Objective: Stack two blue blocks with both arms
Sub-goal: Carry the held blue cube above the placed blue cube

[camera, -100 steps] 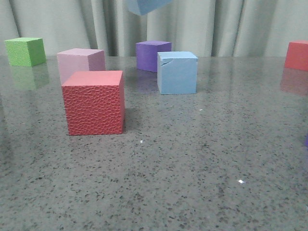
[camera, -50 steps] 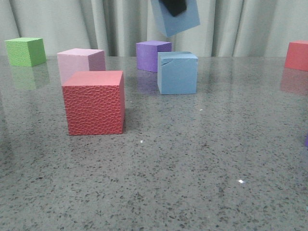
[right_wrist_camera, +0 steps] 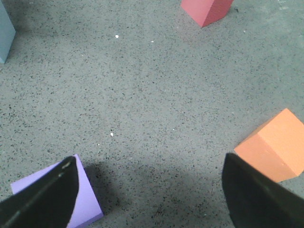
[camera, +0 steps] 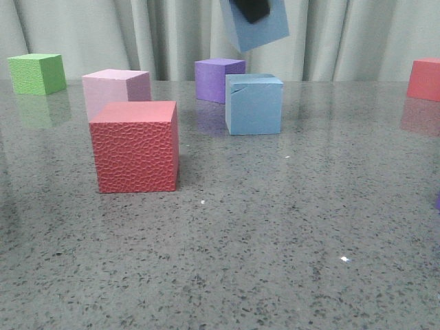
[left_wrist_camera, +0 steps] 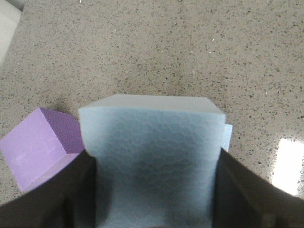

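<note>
Front view showed your left gripper (camera: 251, 8) clamped on a tilted blue block (camera: 258, 31) just above the cracked blue block (camera: 254, 104) on the table (camera: 275, 234), light squashy foam likely best pinched on flat opposite sides, while your right gripper (right_wrist_camera: 147, 194) hung spread and empty.

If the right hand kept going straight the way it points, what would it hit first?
Probably bare table: the right hand is open and points at empty surface between a purple cube and an orange cube. Depth is unclear.
</note>
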`<move>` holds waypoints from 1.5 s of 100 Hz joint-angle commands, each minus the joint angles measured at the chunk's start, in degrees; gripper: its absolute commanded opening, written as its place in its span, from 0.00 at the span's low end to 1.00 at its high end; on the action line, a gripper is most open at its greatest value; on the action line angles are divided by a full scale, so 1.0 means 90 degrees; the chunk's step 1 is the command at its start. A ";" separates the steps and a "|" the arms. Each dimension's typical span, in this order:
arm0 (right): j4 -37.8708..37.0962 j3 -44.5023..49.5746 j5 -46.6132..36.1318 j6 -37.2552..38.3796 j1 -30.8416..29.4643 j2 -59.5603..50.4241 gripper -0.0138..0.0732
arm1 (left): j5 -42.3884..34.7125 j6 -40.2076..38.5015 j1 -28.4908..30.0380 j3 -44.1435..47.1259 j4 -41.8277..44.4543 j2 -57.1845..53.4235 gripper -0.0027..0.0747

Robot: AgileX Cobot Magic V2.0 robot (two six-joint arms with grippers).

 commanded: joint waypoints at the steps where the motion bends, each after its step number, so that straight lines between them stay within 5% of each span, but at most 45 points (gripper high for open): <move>1: -0.0215 -0.0152 -0.0355 -0.0036 -0.0030 -0.0030 0.86 | 0.0094 -0.0048 -0.0054 -0.0195 -0.0175 -0.0377 0.16; 150: -0.0220 -0.0152 -0.0354 -0.0036 -0.0030 -0.0030 0.86 | 0.0104 -0.0012 -0.0054 0.0029 -0.0127 -0.0377 0.16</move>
